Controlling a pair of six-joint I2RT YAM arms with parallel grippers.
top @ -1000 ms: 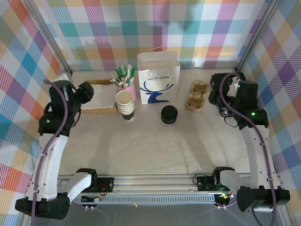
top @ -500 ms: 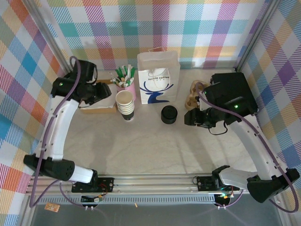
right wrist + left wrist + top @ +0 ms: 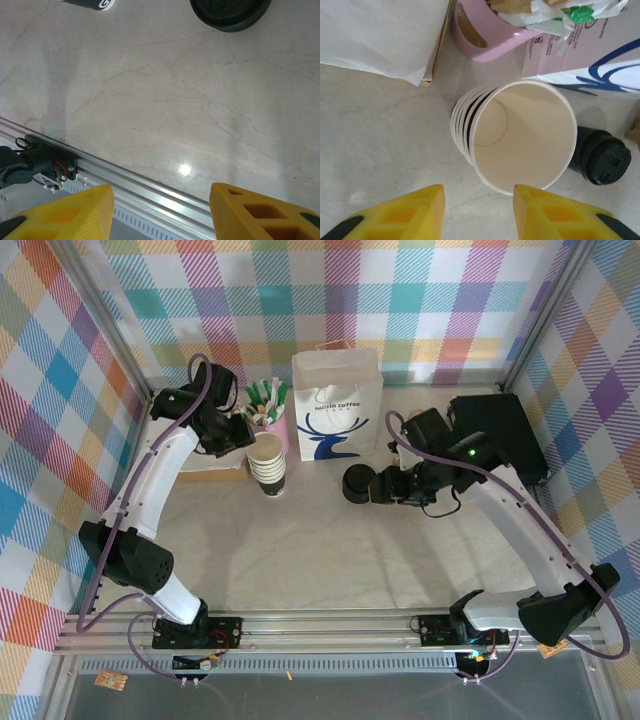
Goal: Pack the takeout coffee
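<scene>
- The paper cup (image 3: 266,460) is the top one of a nested stack. It stands on the table (image 3: 320,550) just in front of the pink holder (image 3: 273,428) and just beside the lower left corner of the white paper bag (image 3: 337,405). No lid is fitted; the mouth is open and the inside is empty.
- The black lids (image 3: 359,483) stand as a squat stack to the right of the cups, apart from them.
- Orientation: the cup stands with its mouth up and its narrow base down, so its long axis is vertical. In the left wrist view the stack seems to lean slightly, which may be only the camera angle.
- Handling (judgement): empty thin paper is light and crushes easily under a hard pinch. The rolled rim is the stiffest zone. Take hold across the wall just below the rim, with modest force. Nested cups may lift together.
- Left gripper (image 3: 477,212): the fingers stand moderately apart with nothing between them, and the cup rim lies just beyond the tips.
- Right gripper (image 3: 160,212): the fingers stand apart and empty over bare table, near the lids.
</scene>
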